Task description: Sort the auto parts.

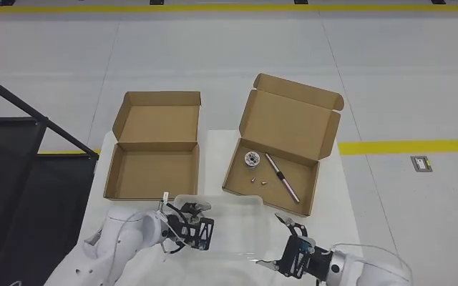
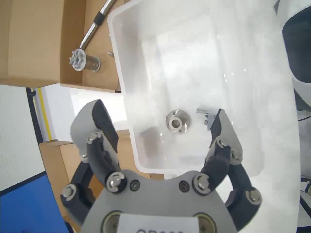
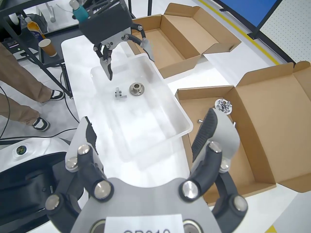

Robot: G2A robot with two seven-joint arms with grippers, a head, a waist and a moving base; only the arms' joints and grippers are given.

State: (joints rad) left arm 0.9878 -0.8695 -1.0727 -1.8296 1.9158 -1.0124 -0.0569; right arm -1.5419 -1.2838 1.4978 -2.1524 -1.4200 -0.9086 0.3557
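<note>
I count two cardboard boxes, both with lids folded back: the left box (image 1: 152, 171) and the right box (image 1: 304, 187). One clear plastic tray (image 1: 215, 199) sits on the table in front of them. Two parts lie in the tray, a round flanged hub (image 2: 178, 121) and a small angular bracket (image 2: 206, 116), just beside each other and apart.

The right box holds four pieces. They are one toothed cylinder (image 1: 251, 158), one long metal rod (image 1: 282, 176) with a dark band, and two small screws (image 1: 252, 179) (image 1: 263, 181) near the box's front wall.

My left gripper (image 2: 158, 109) hangs over the tray's end nearest the left box, jaws spread wide with nothing between them. The hub lies on the tray floor below the gap between my fingers. The bracket lies below one fingertip, and I touch neither part.

My right gripper (image 3: 149, 116) is at the tray's opposite end, near the right box, also spread open and empty. Both tray parts lie well apart from it, at the far end under my left gripper.
</note>
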